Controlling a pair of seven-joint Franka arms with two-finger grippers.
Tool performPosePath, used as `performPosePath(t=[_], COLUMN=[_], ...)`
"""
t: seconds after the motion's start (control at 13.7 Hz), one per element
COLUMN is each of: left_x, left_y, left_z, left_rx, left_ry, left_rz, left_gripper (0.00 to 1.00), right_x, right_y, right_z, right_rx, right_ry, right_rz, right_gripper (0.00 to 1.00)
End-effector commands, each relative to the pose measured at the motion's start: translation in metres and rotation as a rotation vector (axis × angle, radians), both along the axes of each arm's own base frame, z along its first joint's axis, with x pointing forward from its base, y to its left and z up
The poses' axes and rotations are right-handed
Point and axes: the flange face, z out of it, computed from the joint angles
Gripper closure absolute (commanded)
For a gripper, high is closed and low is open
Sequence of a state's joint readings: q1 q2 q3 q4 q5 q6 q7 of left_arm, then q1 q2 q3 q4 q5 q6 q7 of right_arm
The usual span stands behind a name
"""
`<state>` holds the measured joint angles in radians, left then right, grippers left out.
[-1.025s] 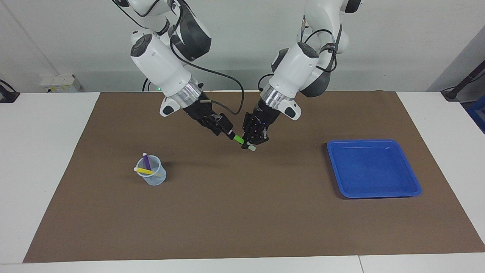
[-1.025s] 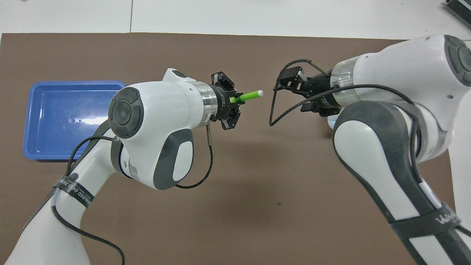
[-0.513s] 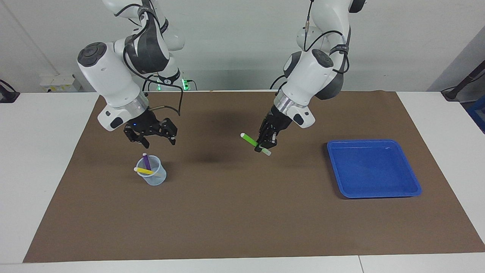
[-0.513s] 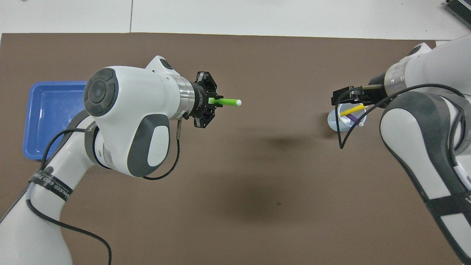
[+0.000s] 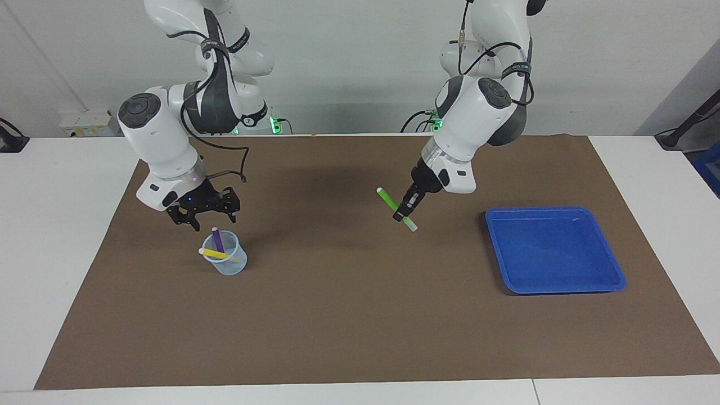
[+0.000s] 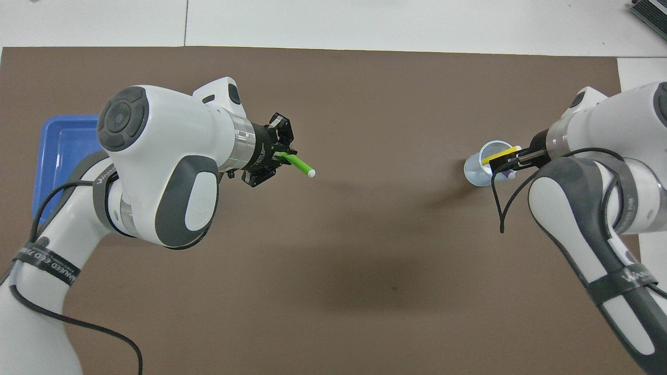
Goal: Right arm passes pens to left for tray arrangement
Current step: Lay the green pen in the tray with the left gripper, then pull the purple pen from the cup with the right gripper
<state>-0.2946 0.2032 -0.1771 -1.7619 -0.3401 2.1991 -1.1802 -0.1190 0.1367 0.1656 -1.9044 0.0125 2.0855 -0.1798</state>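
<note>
Over the brown mat (image 5: 349, 315) that covers the surface, my left gripper (image 5: 406, 212) hangs in the air between the cup (image 5: 228, 260) and the blue tray (image 5: 554, 250), its jaws clenched on the green pen (image 5: 388, 199). I hold this pen near its middle, tilted, with one pale end pointing up toward the right arm's end of the surface and the other end sticking out below my jaws; in the overhead view the green pen (image 6: 299, 164) juts from the left gripper (image 6: 276, 156) toward the cup (image 6: 484, 166). My right gripper (image 5: 203, 211) hovers just above the cup's rim, jaws spread apart and grasping nothing. The translucent cup stands on the mat toward the right arm's end and contains the purple pen (image 5: 217, 239), leaning nearly upright, and the yellow pen (image 5: 215, 254), lying slantwise across the rim. The tray rests flat on the mat toward the left arm's end, well apart from both grippers; no pen lies in it.
</note>
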Motion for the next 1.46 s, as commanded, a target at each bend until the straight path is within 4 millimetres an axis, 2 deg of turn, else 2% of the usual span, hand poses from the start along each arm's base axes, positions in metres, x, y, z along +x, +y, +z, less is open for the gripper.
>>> performPosePath(t=[0.0, 0.29, 0.44, 0.51, 0.73, 0.88, 1.1, 1.39], left_x=[0.004, 0.016, 0.017, 0.014, 0.014, 0.018, 0.022, 0.027], left_y=[0.052, 0.135, 0.17, 0.178, 0.219, 0.243, 0.263, 0.284], left_z=[0.0, -0.005, -0.014, -0.018, -0.03, -0.04, -0.064, -0.12], left_rx=[0.087, 0.123, 0.149, 0.182, 0.3, 0.331, 0.37, 0.4], left_ry=[-0.018, -0.04, -0.074, -0.101, -0.138, -0.156, -0.168, -0.155], left_rz=[-0.122, -0.385, -0.471, -0.555, -0.719, -0.794, -0.85, -0.845], left_gripper=[1.0, 1.0, 1.0, 1.0, 1.0, 1.0, 1.0, 1.0], right_x=[-0.015, -0.016, -0.017, -0.017, -0.018, -0.019, -0.019, -0.018], right_y=[-0.01, -0.012, -0.021, -0.021, -0.021, -0.019, -0.019, -0.019], right_z=[-0.01, -0.025, -0.03, -0.032, -0.034, -0.035, -0.035, -0.036], right_rx=[-0.038, -0.048, -0.05, -0.051, -0.052, -0.051, -0.051, -0.051], right_ry=[-0.017, -0.019, -0.021, -0.019, -0.015, -0.012, -0.012, -0.016], right_rz=[0.026, 0.044, 0.032, 0.033, 0.033, 0.036, 0.036, 0.037], right_gripper=[0.24, 0.36, 0.43, 0.46, 0.5, 0.56, 0.64, 0.71])
